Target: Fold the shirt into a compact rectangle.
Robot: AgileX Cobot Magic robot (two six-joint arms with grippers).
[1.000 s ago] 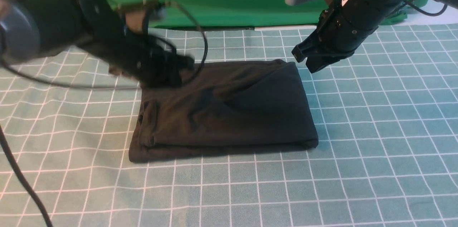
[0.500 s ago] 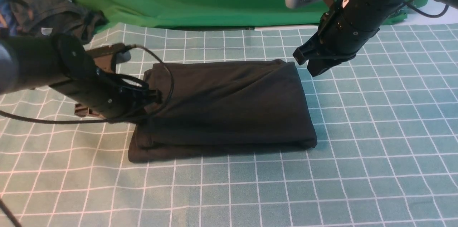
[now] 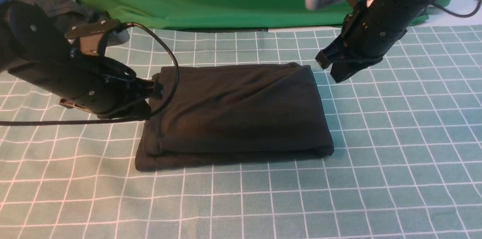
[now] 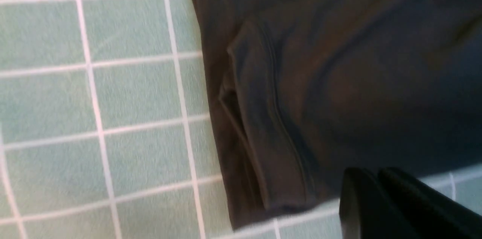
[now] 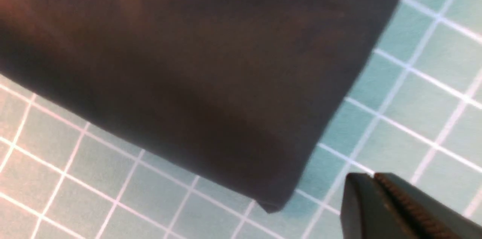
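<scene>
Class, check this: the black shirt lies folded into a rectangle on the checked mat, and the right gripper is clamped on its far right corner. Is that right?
Not quite. The shirt is folded on the mat, but the right gripper is shut on nothing, hovering clear of that corner. The front view shows this, and the right wrist view shows its fingertips over bare mat.

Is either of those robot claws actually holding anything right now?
No. The right gripper hangs shut above the mat, clear of the shirt. The left gripper, also shut, sits by its left edge without pinching any cloth.
</scene>
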